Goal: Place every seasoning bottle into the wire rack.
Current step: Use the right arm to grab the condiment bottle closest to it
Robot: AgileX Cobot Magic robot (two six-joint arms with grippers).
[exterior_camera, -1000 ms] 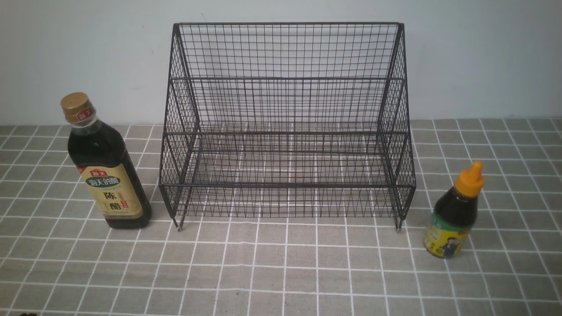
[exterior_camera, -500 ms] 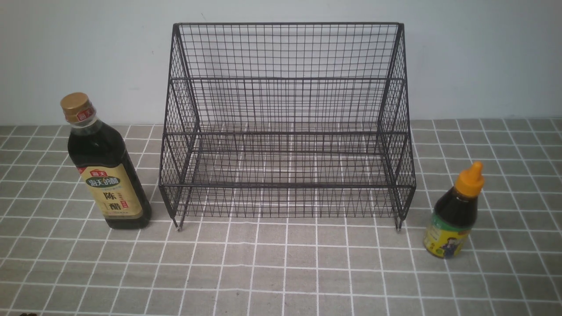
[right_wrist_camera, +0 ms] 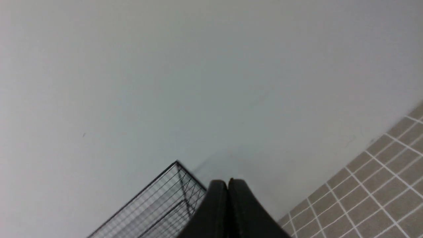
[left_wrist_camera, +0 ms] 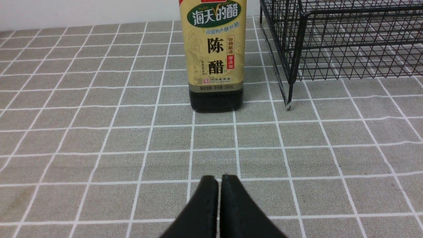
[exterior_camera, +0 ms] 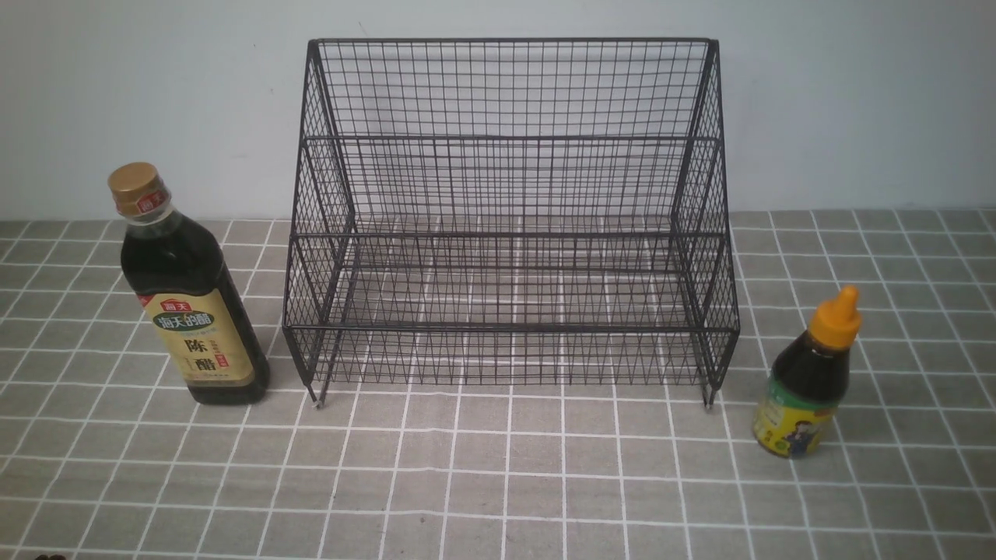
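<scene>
The black wire rack stands at the back middle of the table, with nothing in it. The tall bottle with gold cap and tan label stands upright left of the rack. The short bottle with orange nozzle cap stands upright right of it. Neither gripper shows in the front view. My left gripper is shut and empty, low over the cloth, a little in front of the tall bottle. My right gripper is shut and empty, raised and pointed at the wall, with a top corner of the rack beside it.
A grey checked cloth covers the table. A plain pale wall rises right behind the rack. The rack's front left leg stands close to the tall bottle.
</scene>
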